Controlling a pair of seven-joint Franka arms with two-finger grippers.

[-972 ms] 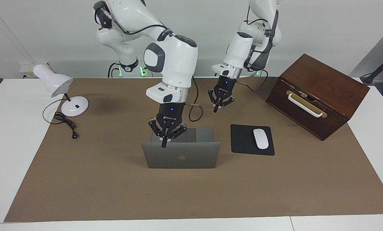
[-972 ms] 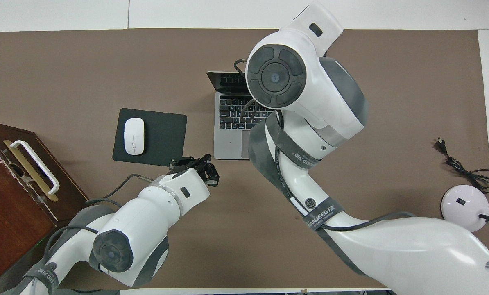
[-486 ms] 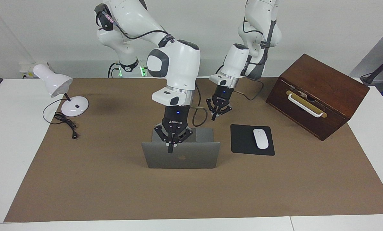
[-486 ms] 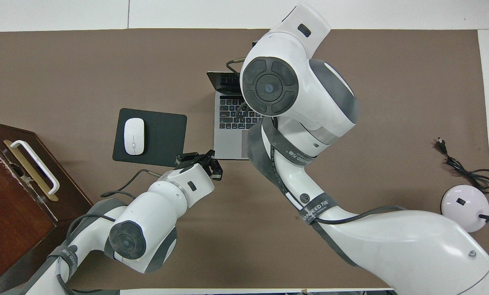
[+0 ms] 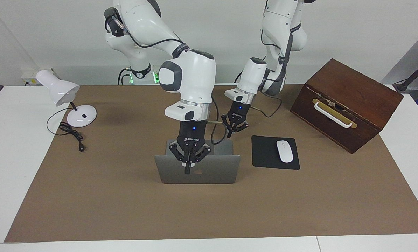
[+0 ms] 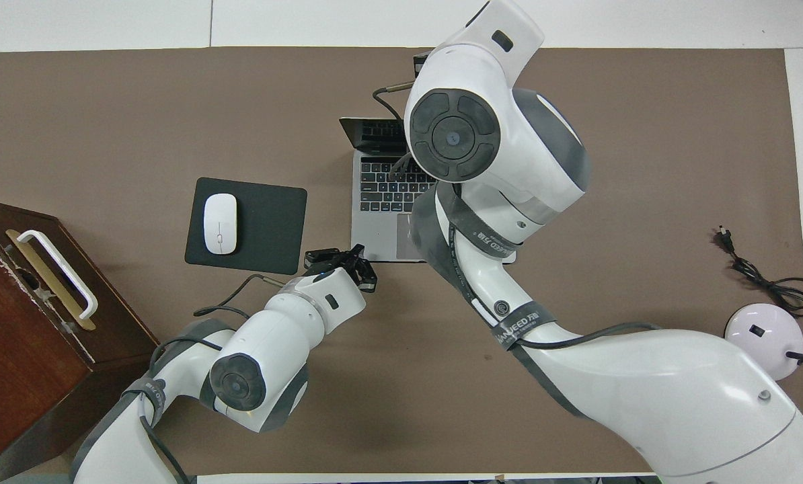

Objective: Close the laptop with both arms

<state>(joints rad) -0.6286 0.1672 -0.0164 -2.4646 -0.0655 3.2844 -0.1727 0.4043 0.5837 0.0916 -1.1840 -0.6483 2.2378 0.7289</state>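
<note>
The silver-grey laptop [image 5: 214, 173] stands open in the middle of the brown mat, its lid upright and its keyboard [image 6: 378, 188] facing the robots. My right gripper [image 5: 187, 170] is shut and points down. In the facing view its tips show in front of the lid's outer face, beside the apple logo; I cannot tell whether they touch. In the overhead view this gripper is hidden under its own wrist [image 6: 452, 138]. My left gripper [image 5: 229, 135] [image 6: 341, 259] is shut and hovers over the deck's corner nearest the robots, toward the left arm's end.
A black mouse pad [image 5: 265, 154] with a white mouse [image 5: 284, 151] lies beside the laptop toward the left arm's end. A dark wooden box [image 5: 345, 101] with a white handle stands past it. A white desk lamp [image 5: 60, 91] and its cord [image 5: 70, 134] sit at the right arm's end.
My right gripper has moved a little farther away from the robots, at about the same height. My left gripper has moved closer to the laptop's corner. The lid stands as before.
</note>
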